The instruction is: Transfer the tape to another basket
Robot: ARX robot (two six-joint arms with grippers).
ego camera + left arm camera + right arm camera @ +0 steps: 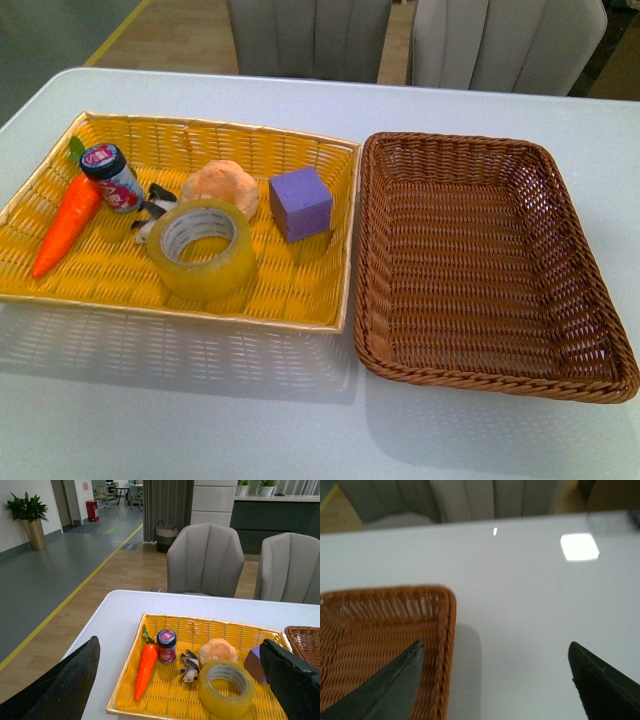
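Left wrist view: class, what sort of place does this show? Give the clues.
Probably an open-plan office or lobby: a potted plant against the wall, grey padded chairs at a white table, and a yellow line running along the long floor.

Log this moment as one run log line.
stage: pre-grasp | tape: in yellow tray, untouched | basket: empty | left gripper: open, facing tray | right gripper: open, by basket corner
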